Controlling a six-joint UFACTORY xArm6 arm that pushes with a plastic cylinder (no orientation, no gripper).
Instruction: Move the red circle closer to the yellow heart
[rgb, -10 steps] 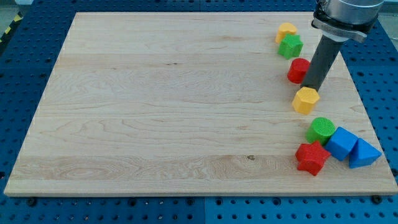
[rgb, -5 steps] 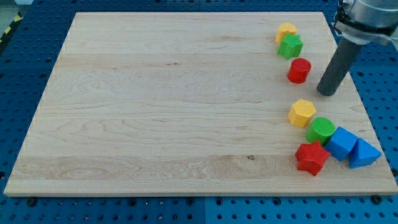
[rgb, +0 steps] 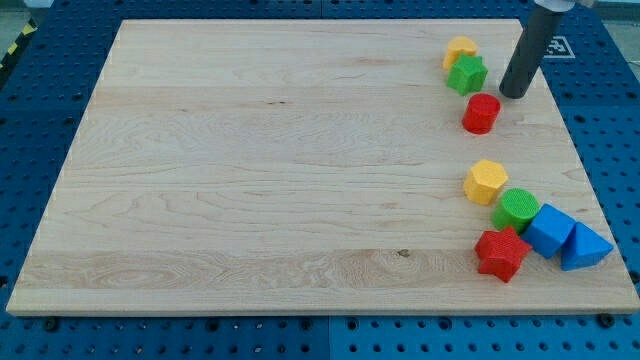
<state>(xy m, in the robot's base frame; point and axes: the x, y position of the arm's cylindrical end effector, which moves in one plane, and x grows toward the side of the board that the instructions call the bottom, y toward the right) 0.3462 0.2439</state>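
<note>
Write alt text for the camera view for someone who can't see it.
My tip rests on a wooden board, up and right of the red circle, apart from it. The yellow heart sits higher, touching a green block.

My tip (rgb: 513, 95) stands just up and right of the red circle (rgb: 481, 113), right of the green block (rgb: 466, 74). The yellow heart (rgb: 460, 49) touches that block's top. Other blocks cluster lower right.
</note>
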